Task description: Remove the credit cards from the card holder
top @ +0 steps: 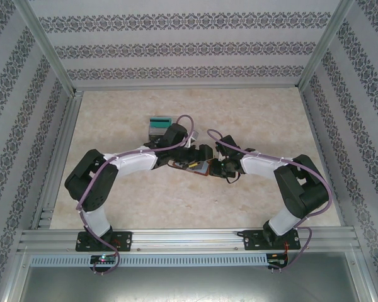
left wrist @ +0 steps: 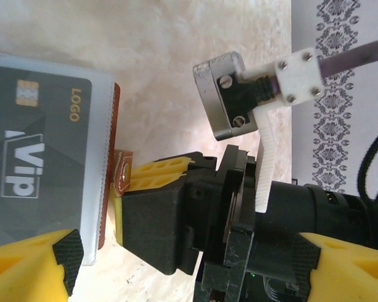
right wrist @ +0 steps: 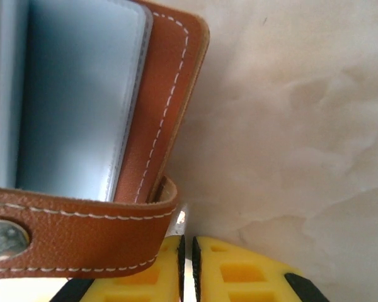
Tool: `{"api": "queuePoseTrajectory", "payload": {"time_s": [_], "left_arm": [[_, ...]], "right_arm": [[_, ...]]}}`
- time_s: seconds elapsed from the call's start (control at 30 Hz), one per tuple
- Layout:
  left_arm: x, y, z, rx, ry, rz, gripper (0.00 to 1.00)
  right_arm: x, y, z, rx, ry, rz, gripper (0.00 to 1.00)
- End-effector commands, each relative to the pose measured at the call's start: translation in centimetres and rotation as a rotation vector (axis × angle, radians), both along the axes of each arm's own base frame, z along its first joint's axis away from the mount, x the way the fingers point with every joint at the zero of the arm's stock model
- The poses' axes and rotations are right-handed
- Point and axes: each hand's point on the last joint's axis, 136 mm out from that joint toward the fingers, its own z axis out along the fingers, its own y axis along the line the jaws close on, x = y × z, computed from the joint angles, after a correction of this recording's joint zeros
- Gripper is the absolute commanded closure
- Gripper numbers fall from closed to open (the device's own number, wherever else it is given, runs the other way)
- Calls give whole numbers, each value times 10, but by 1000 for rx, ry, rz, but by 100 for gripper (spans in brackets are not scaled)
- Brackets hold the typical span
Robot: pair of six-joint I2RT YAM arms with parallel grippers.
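The brown leather card holder (top: 194,167) lies open mid-table between both arms. In the left wrist view a black VIP credit card (left wrist: 31,145) sits in its clear pocket, brown edge (left wrist: 115,107) beside it. My left gripper (left wrist: 186,264) is open, its yellow fingers (left wrist: 31,264) wide apart; the near one overlaps the holder's corner. My right gripper (right wrist: 188,270) is shut to a thin slit just below the holder's cover (right wrist: 157,113). The snap strap (right wrist: 82,233) drapes over its left finger. Whether anything thin sits between the pads is unclear. The strap's snap (left wrist: 123,173) sits clear of the right gripper's tip (left wrist: 120,211).
A clear grey box with a teal card (top: 160,126) stands just behind the left wrist. The right arm's wrist camera (left wrist: 230,100) hangs close over the left gripper. Patterned walls and an aluminium frame (top: 57,163) enclose the marbled tabletop (top: 271,119).
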Motion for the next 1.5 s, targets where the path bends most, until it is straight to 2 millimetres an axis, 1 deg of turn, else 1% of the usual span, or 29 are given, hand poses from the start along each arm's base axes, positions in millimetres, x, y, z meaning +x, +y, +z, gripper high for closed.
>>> {"api": "queuePoseTrajectory", "payload": {"time_s": [0.0, 0.13, 0.27, 0.33, 0.5, 0.63, 0.7, 0.77, 0.87, 0.93, 1.07, 1.13, 1.23, 1.3, 1.37, 1.47], "left_arm": [[1, -12, 8, -39, -11, -14, 13], [4, -4, 11, -8, -33, 11, 13], [13, 13, 16, 9, -54, 62, 13], [18, 23, 16, 19, -58, 92, 13], [27, 46, -3, 86, -32, 150, 17], [31, 61, -16, 103, 1, 198, 21], [32, 66, -21, 129, 7, 212, 21], [33, 69, -23, 136, 8, 219, 22], [33, 69, -28, 142, 19, 216, 22], [33, 68, -31, 140, 29, 217, 28], [35, 63, -33, 121, 40, 209, 33], [36, 61, -33, 118, 43, 204, 34], [37, 57, -35, 113, 51, 194, 37], [37, 54, -37, 107, 59, 187, 42], [39, 52, -40, 104, 64, 184, 46], [39, 48, -45, 105, 75, 175, 59]], "right_arm": [[-10, -5, -9, -18, 25, -3, 83], [-10, -14, -3, -23, 9, -28, 81], [-5, -21, 12, -23, -35, -55, 80], [-2, -20, 21, -14, -57, -52, 80], [8, -5, 45, 17, -96, -26, 81], [17, 14, 64, 31, -129, 16, 81], [20, 25, 70, 35, -137, 42, 81], [21, 35, 72, 29, -139, 67, 81], [22, 42, 61, 23, -106, 76, 82], [23, 41, 50, 9, -78, 74, 83], [24, 30, 33, -22, -52, 50, 84], [23, 24, 26, -27, -40, 40, 85], [21, 20, 14, -36, -15, 41, 85], [21, 19, 7, -39, -1, 43, 86], [22, 19, 2, -44, 3, 44, 85], [22, 19, -3, -50, 12, 45, 86]]}}
